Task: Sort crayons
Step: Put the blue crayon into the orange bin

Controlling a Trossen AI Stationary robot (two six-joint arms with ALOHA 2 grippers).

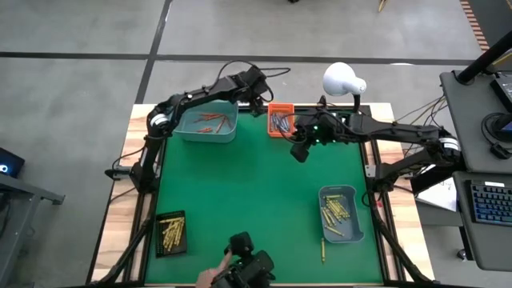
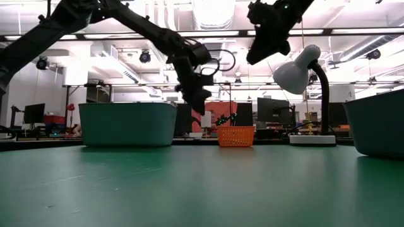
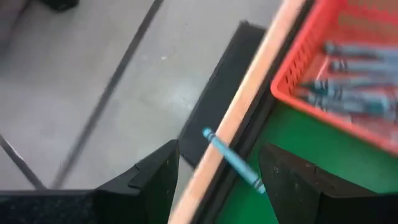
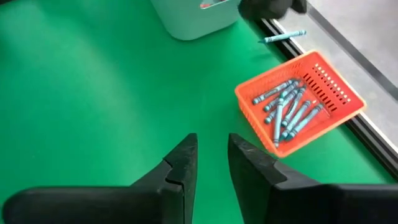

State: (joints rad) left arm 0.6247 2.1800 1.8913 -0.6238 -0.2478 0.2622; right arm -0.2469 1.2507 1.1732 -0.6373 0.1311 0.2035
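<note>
At the far edge of the table, left gripper (image 3: 214,177): fingers spread apart, nothing between them; it hangs over the table's rim just beside the orange basket (image 1: 281,120), above a stray crayon.
Stray blue crayon (image 3: 231,160): lying across the wooden lip at the far edge, half off the green mat (image 1: 256,184); in the right wrist view it shows at (image 4: 283,37), just beyond the basket — long axis roughly across the table's far edge, which end is the tip I cannot tell.
Right gripper (image 4: 211,163): raised above the mat near the basket, fingers a narrow gap apart and empty.
Done so far: blue crayons (image 4: 287,109) in the orange basket; orange-red ones in the teal bin (image 1: 210,122) at the far left; yellow ones in the teal bin (image 1: 342,213) at the near right; more yellow in the black tray (image 1: 170,233) at the near left corner.
Left to do: the stray blue crayon; one yellow crayon (image 1: 323,250) loose on the mat by the near-right bin, lying near-to-far — by my reckoning the sorting is nearly finished.
</note>
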